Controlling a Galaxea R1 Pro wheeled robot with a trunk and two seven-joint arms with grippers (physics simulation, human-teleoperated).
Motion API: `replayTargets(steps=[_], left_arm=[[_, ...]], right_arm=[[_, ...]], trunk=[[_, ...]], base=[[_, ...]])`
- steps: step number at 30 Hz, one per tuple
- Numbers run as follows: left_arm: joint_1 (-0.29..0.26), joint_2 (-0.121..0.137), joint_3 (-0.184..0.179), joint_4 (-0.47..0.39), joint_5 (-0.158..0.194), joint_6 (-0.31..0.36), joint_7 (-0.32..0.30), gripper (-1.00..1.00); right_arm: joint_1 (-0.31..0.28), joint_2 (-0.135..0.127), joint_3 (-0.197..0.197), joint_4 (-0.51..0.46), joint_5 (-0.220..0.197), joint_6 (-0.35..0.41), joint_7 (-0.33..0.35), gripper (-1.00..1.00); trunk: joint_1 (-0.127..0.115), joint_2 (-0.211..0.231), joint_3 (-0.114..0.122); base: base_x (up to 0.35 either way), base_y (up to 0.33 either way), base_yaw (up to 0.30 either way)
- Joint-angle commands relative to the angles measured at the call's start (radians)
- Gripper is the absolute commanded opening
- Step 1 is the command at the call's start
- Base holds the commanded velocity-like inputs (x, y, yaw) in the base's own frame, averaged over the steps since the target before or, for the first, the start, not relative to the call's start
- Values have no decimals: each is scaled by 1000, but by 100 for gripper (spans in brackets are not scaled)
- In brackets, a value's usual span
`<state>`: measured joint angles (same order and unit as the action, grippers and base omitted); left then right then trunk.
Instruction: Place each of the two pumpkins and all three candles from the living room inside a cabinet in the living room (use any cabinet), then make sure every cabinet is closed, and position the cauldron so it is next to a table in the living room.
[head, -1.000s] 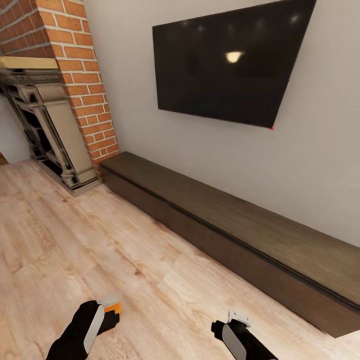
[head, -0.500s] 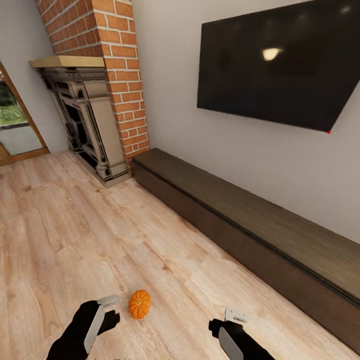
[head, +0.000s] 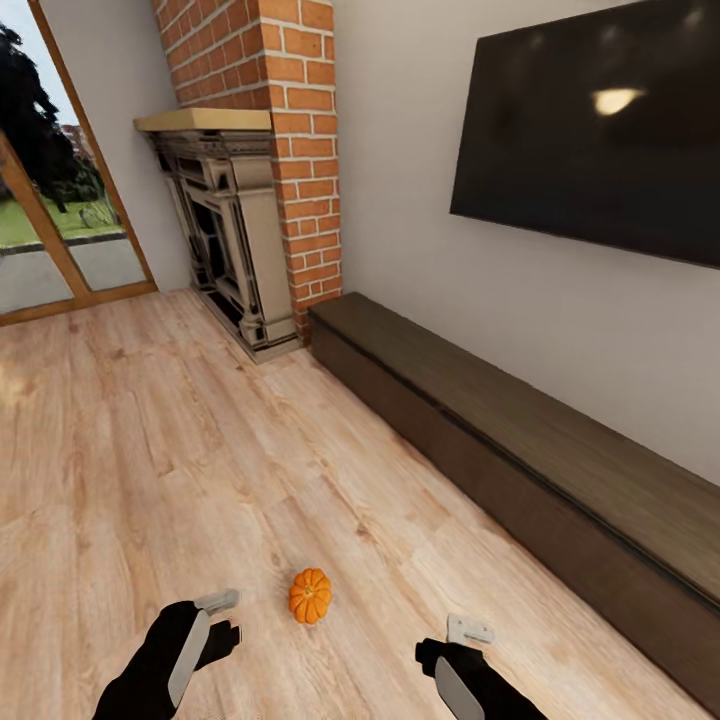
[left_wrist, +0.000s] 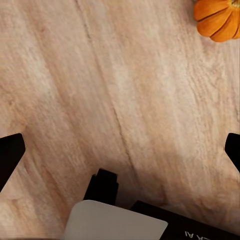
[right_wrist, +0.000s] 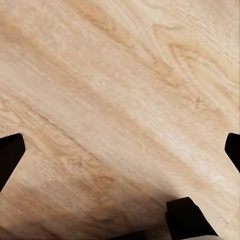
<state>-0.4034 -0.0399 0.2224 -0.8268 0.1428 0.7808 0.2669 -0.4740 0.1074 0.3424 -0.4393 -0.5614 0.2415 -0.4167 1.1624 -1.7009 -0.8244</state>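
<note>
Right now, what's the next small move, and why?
Probably keep turning left, arms held still, leaving the pumpkin for now: it sits on the wood floor just right of the left gripper, both grippers' jaws are spread and empty, and the cabinet is closed.

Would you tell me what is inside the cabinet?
The cabinet is shut, so its inside is hidden. Its bare brown top and dark front show. One pumpkin lies on the floor outside it.

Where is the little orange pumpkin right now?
In the head view, the pumpkin sits on the wooden floor between the two grippers, nearer the left gripper.
</note>
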Motion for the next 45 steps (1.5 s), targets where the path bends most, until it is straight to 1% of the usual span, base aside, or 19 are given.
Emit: replayTargets(steps=[1, 6, 22, 28, 45], left_arm=[[0, 0, 0, 0, 0, 0, 0, 100], [0, 0, -1, 0, 0, 0, 0, 100], [0, -3, -3, 0, 0, -1, 0, 100], [0, -4, -3, 1, 0, -52, -1, 100], [0, -5, -3, 1, 0, -61, -1, 100]], right_arm=[[0, 0, 3, 0, 0, 0, 0, 100], [0, 0, 13, 0, 0, -2, 0, 100], [0, 0, 14, 0, 0, -2, 0, 100], [0, 0, 14, 0, 1, -2, 0, 100], [0, 0, 14, 0, 2, -2, 0, 100]], trunk=[[0, 0, -1], [0, 0, -3], [0, 0, -12], [0, 0, -16], [0, 0, -25]], base=[[0, 0, 277], [0, 0, 277], [0, 0, 277], [0, 0, 277], [0, 0, 277]])
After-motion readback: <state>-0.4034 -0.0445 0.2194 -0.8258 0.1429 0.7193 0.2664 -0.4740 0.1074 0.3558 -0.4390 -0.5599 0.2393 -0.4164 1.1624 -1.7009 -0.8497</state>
